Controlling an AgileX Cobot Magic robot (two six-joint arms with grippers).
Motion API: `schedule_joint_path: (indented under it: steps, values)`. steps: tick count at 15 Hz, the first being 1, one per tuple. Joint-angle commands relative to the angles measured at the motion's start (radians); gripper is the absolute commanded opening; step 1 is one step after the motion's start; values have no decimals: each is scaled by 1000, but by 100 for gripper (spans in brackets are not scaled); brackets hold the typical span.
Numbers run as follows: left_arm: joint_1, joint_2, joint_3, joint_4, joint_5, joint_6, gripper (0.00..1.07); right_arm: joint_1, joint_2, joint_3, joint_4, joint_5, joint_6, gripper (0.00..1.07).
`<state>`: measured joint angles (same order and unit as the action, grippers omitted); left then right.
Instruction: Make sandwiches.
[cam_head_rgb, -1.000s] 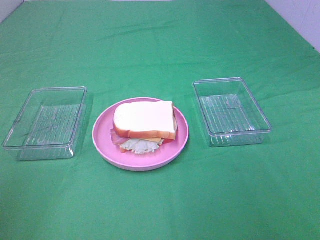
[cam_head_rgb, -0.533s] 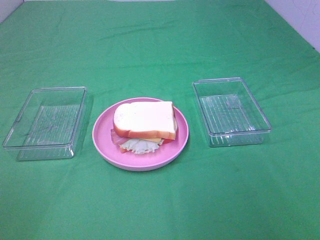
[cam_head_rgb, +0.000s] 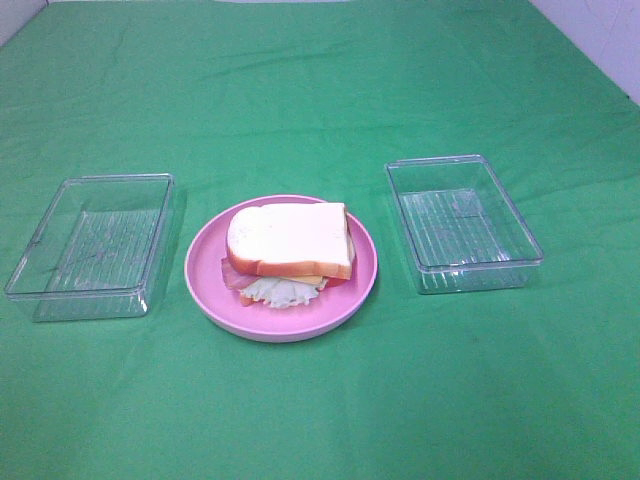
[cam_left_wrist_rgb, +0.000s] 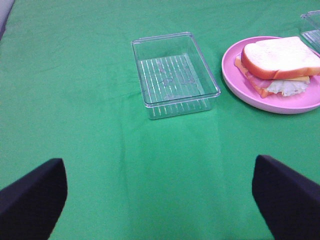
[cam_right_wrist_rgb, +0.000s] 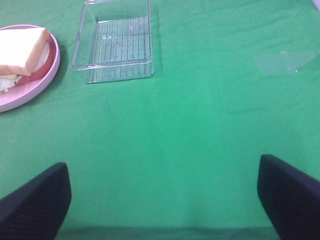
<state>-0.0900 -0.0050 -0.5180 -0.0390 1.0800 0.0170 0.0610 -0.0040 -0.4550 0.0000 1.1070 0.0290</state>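
A stacked sandwich lies on a round pink plate in the middle of the green cloth: white bread with orange-brown crust on top, yellow cheese, reddish bacon and pale lettuce showing underneath. The left wrist view shows the sandwich from the side, far from my left gripper, which is open with nothing between its black fingers. My right gripper is open too and holds nothing, with part of the sandwich and plate and the right clear tray in its view. Neither gripper appears in the exterior high view.
A clear plastic tray stands left of the plate and another clear tray to its right; both hold nothing. The white wall shows at the far right corner. A scrap of clear tape lies on the cloth.
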Motion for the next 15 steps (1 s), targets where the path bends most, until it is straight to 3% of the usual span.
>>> schedule_joint_path:
  steps: [1,4,15]
  values:
    - [49,-13,3,-4,-3,-8,94,-1,-21,2,0,-5,-3,96]
    - [197,-19,3,-4,-3,-8,94,-1,-21,2,0,-5,-3,96]
    - [197,-19,3,-7,-3,-8,94,-1,-21,2,0,-5,-3,96]
